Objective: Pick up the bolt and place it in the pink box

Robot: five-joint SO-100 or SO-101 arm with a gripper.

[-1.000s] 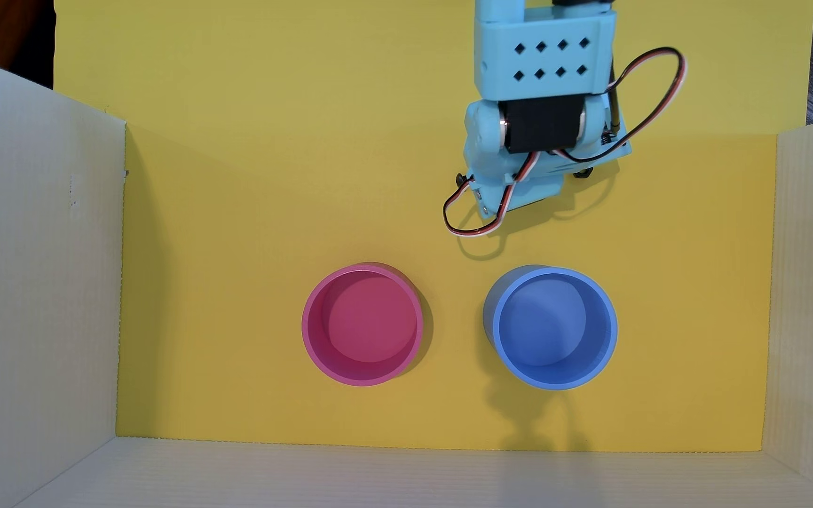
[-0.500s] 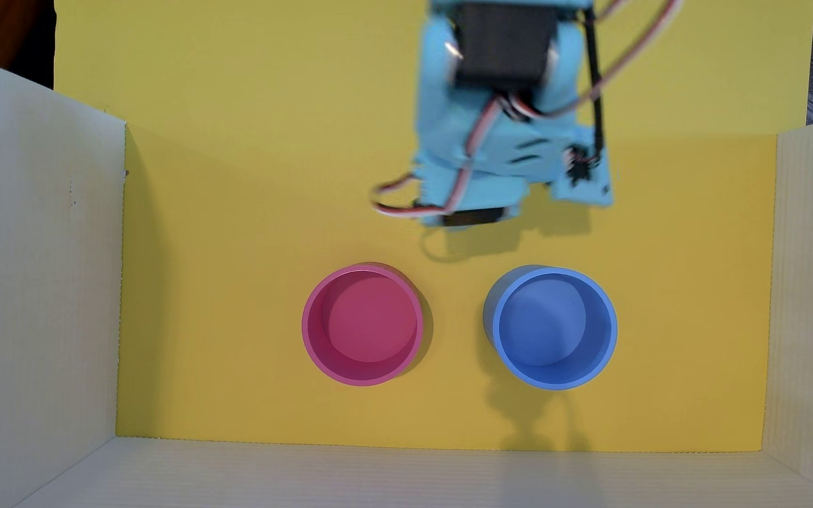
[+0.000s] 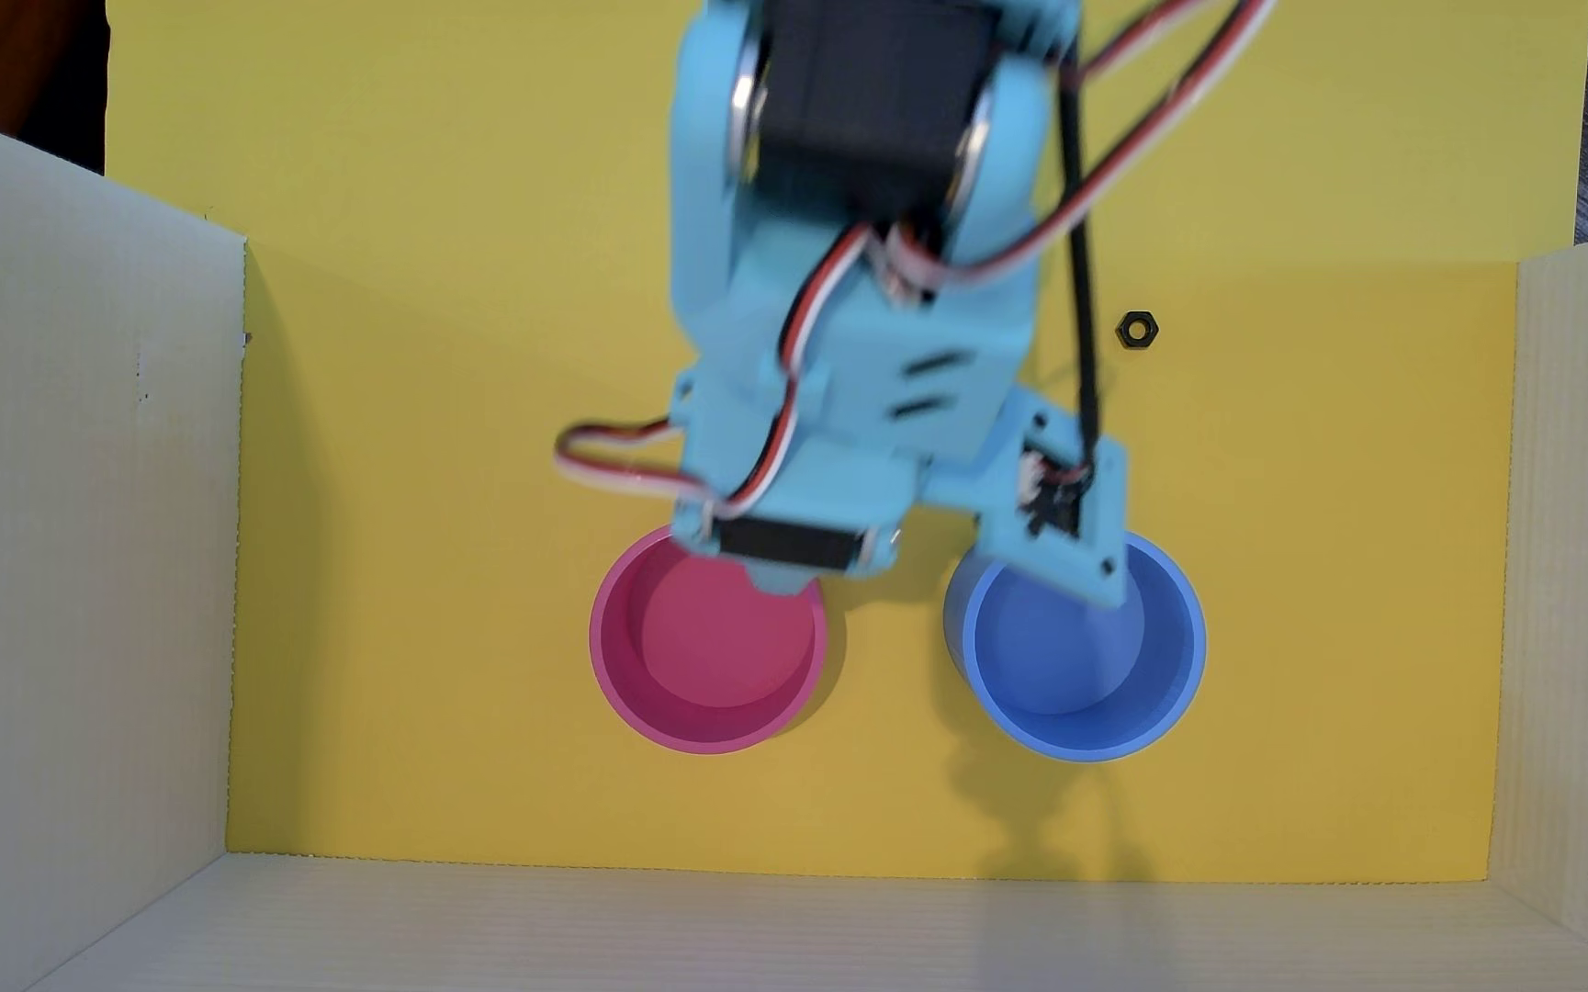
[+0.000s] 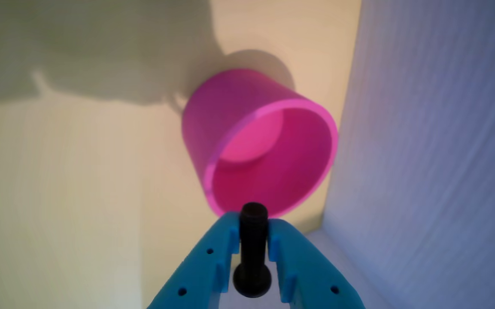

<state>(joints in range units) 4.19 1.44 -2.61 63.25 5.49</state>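
Note:
In the wrist view my light-blue gripper is shut on the bolt, a small black screw held between the two fingers with its rounded head toward the camera. The pink box, a round magenta cup, lies just beyond the fingertips and its inside looks empty. In the overhead view the arm hangs over the near rim of the pink box; the fingertips and the bolt are hidden under the arm there.
A same-sized blue round container stands to the right of the pink one in the overhead view. A small black hexagonal nut lies on the yellow floor. White corrugated walls enclose the area on three sides.

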